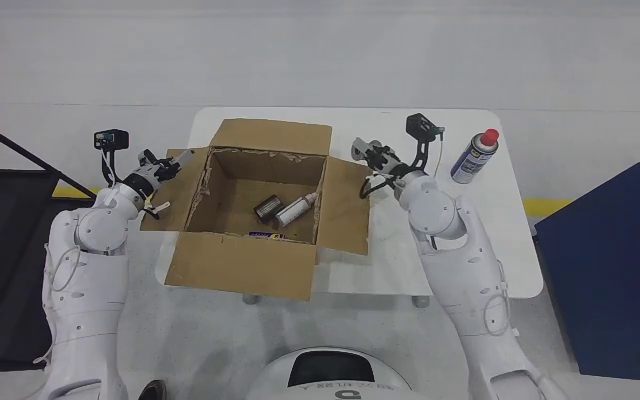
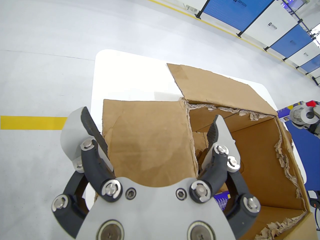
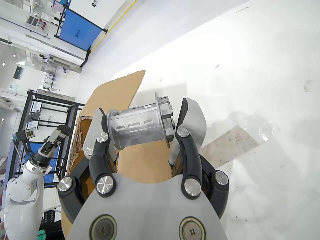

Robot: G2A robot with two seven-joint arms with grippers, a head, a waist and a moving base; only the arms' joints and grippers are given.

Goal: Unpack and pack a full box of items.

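In the top view the right gripper [image 1: 362, 150] hangs over the right flap of the cardboard box [image 1: 270, 135], so it should clear that flap before lowering toward the table [image 1: 480, 230] beside the spray can [image 1: 474, 153]. The left wrist view has the left gripper [image 2: 150, 114] spread wide and empty above the left flap, the box floor largely cut off. In the right wrist view the jaws clamp a flanged metal cylinder [image 3: 140, 128] endwise; keep it level.
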